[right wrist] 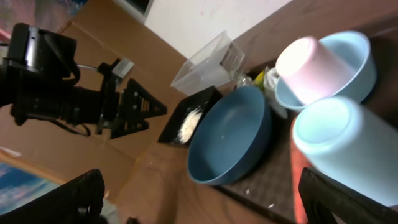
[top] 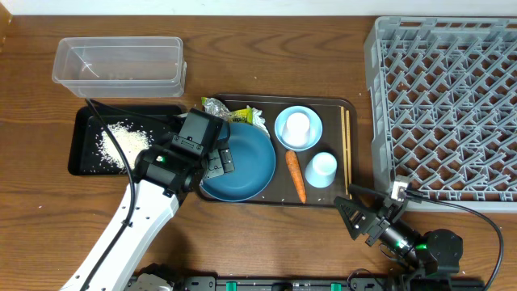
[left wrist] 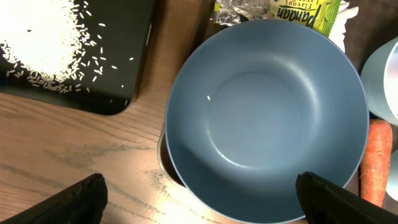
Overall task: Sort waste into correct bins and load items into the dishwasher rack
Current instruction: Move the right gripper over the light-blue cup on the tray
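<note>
The dark blue dish (top: 246, 166) lies at the left end of the brown serving tray, one rice grain in it. My left gripper (top: 218, 158) hovers open over its left rim (left wrist: 199, 199), holding nothing. The rice heap (top: 119, 145) lies in the black tray (top: 85, 141); the clear tub (top: 119, 65) is behind it. The silver wrapper (top: 234, 111) sits behind the dish. The carrot (top: 296, 176), light blue cup (top: 321, 170), small bowl (top: 284, 129) and chopsticks (top: 347, 145) are on the serving tray. My right gripper (top: 363, 218) is open and empty by the front edge (right wrist: 202, 199). The grey rack (top: 452, 105) is at the right.
A pale pink-white cup (top: 298, 125) stands upside down inside the small bowl. The brown serving tray (top: 343, 194) lies between the black tray and the rack. A few rice grains lie on the serving tray near its front edge.
</note>
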